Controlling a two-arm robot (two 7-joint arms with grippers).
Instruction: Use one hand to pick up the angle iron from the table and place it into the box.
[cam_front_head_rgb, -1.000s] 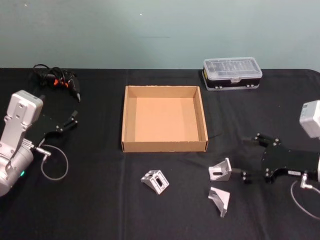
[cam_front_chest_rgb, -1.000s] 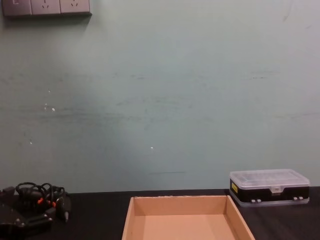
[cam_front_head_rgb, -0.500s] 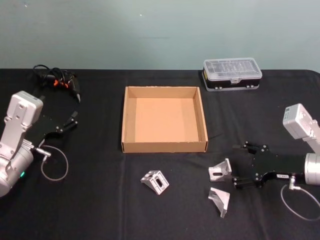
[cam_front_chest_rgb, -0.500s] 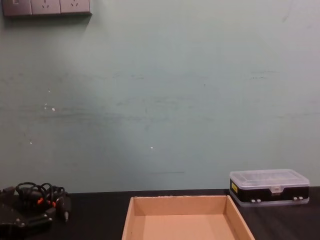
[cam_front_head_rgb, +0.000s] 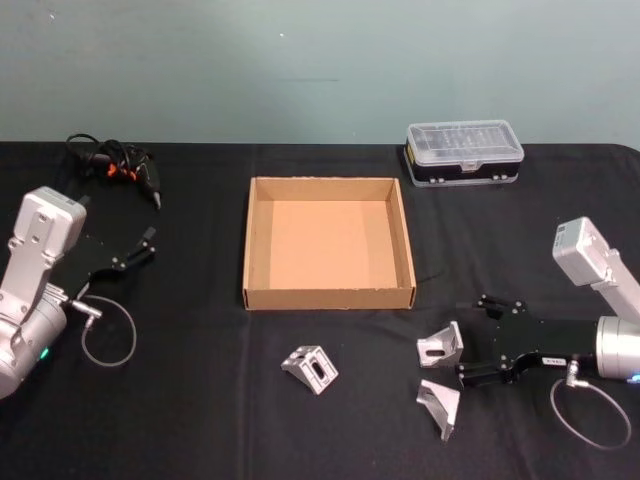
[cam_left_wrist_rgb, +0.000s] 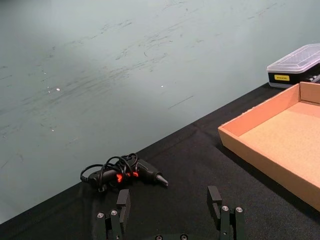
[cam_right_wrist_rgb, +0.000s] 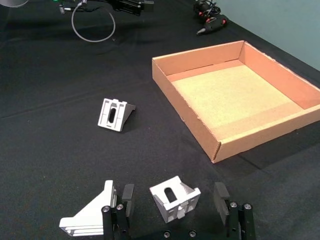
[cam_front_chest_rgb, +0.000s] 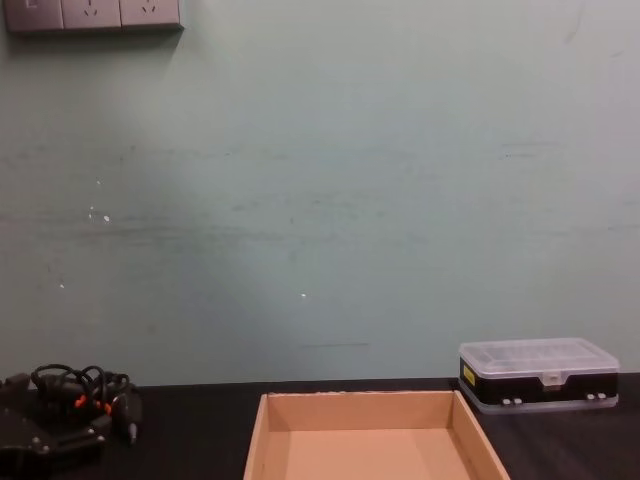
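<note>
Angle iron: the one being targeted (cam_front_head_rgb: 440, 345) is lying on the table (cam_front_head_rgb: 200, 410), in front of the box's near right corner and apart from it. It is not being lifted yet.

What is changing: over the last second the right gripper (cam_front_head_rgb: 466, 350) has been sliding in toward this angle iron and sinking lower, with its wrist swinging in from the right edge. The angle iron itself is not shifting.

Right gripper: its jaws are standing wide open. In the right wrist view (cam_right_wrist_rgb: 173, 192) they are straddling the angle iron (cam_right_wrist_rgb: 175, 200), one finger on each side, and neither seems to be touching it.

Meaning for the task: the approach looks to be finishing. Closing on the piece is probably coming next, then lifting and carrying it to the box.

Neighbouring pieces: a second angle iron (cam_front_head_rgb: 440, 403) is lying just beside the gripper, just outside one finger in the wrist view (cam_right_wrist_rgb: 82, 222), so it could get nudged as the fingers close. A third angle iron (cam_front_head_rgb: 311, 365) is lying well apart to the left.

Box: it (cam_front_head_rgb: 328, 294) is sitting open with its floor bare, so nothing is being delivered yet.

Left gripper: it (cam_front_head_rgb: 135, 250) is idling at the table's left side, its jaws open (cam_left_wrist_rgb: 169, 205).

Further out: a plastic case (cam_front_head_rgb: 464, 150) and a corded tool (cam_front_head_rgb: 115, 165) are sitting along the far edge.
</note>
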